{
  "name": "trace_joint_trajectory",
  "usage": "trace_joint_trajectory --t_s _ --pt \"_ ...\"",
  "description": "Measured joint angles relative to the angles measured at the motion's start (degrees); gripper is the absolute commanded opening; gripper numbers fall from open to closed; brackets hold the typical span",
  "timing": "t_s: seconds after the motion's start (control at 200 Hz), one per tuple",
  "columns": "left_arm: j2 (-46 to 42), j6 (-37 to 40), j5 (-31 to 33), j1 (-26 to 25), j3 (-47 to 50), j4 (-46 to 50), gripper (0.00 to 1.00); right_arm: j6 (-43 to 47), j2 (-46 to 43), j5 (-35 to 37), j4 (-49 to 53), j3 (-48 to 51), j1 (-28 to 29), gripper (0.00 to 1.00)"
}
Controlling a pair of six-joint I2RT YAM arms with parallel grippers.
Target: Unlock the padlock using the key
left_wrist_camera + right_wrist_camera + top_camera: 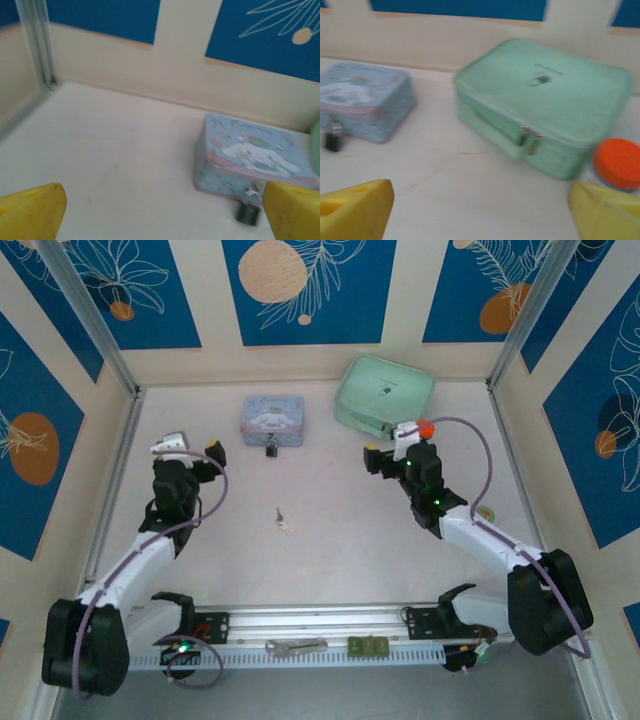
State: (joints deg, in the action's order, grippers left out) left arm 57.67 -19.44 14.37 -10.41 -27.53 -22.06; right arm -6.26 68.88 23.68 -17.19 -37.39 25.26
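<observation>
Task not started, by our reading.

- Small dark padlock (pixel 272 447) hangs at the front face of the pale blue rectangular cartoon-print tin (pixel 272 418) and looks closed. The shackle is too small for us to read. In the left wrist view it is the dark stub (pixel 247 213) under the tin's (pixel 252 152) front edge.
- Tiny thin silvery key (pixel 283 522) lies loose on the pale table (pixel 340 550), near-side of the padlock and well apart from it. Neither arm is touching it.
- Left gripper (pixel 192 448): yellow fingers (pixel 30 210) spread wide with nothing between them, left of the tin.
- Right gripper (pixel 395 447): fingers (pixel 355 210) also set wide and holding nothing, just beside the mint-green zippered case (pixel 385 393).

Still to do, as we judge it: pick up the key, steady the padlock, insert, turn, free the shackle.
</observation>
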Motion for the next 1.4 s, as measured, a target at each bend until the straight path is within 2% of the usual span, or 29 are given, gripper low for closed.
trace_joint_trajectory --t_s 0.115,0.215,0.335,0.46,0.61,0.78,1.15,1.28,1.401 --pt "-3.87 -9.05 -4.35 -1.01 4.42 5.01 0.97 -4.07 1.64 -2.43 6.8 -3.78 7.1 0.89" --pt "-6.47 -16.06 -7.41 -2.34 8.31 9.7 0.97 -7.34 6.88 -3.3 12.59 -7.65 14.62 0.89" --pt "-8.59 -22.12 -9.05 -3.15 11.82 11.87 0.97 -11.19 15.76 -4.72 20.06 -14.47 21.94 0.78" --pt "-8.41 -25.03 -8.92 -3.23 13.05 12.07 0.99 -14.43 26.4 -7.96 26.8 -24.5 26.23 0.65" --pt "-5.46 -26.25 -8.57 -3.23 13.05 10.05 1.0 -17.66 38.12 -10.62 33.94 -36.94 27.96 0.61" --pt "-0.83 -27.26 -8.92 -3.23 13.05 7.78 1.0 -21.53 44.72 -11.06 40.24 -43.23 28.35 0.59" --pt "-0.24 -28.55 -9.66 -3.23 13.18 7.08 1.0 -26.38 49.09 -10.4 44.44 -44.72 31.1 0.51" --pt "-1.31 -28.52 -9.64 -3.23 13.18 7.1 1.0 -27.21 50.27 -10.54 44.33 -46.21 31.04 0.44" --pt "-2.03 -28.55 -9.64 -3.23 13.18 7.15 1.0 -27.34 50.42 -9.73 45.11 -46.51 30.93 0.32"
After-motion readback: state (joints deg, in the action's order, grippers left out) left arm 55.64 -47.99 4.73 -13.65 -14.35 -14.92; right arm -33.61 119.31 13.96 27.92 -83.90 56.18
